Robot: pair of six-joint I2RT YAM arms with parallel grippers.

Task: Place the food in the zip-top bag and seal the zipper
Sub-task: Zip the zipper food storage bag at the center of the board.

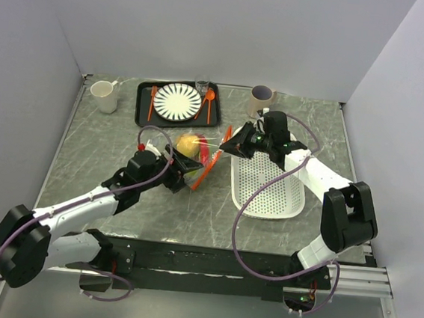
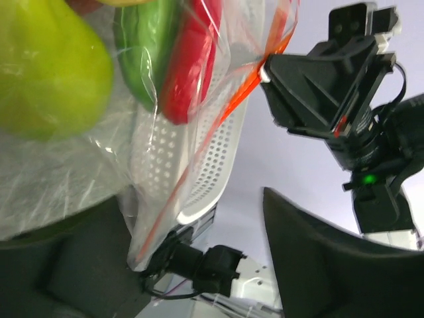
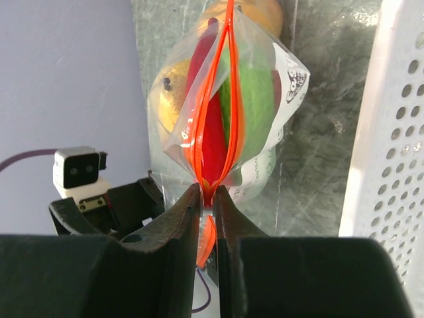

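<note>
**Right tool pinches the zipper end, left tool stands wide**

Top view: the zip-top bag lies near the middle of the desk, just beside the left edge of the white perforated basket. The food is inside it. The right tool is at the far end of the orange zipper. The left tool is at the bag's near-left side.

Left wrist view: its two fingers stand well apart, released, and the bag's zipper edge hangs between them, not clamped. A yellow-green fruit, a green piece and a red piece press against the plastic.

Right wrist view: the right tool is clenched on the zipper's end. Beyond it the two orange lips part around the red and green pieces, so the mouth is not closed there.
</note>
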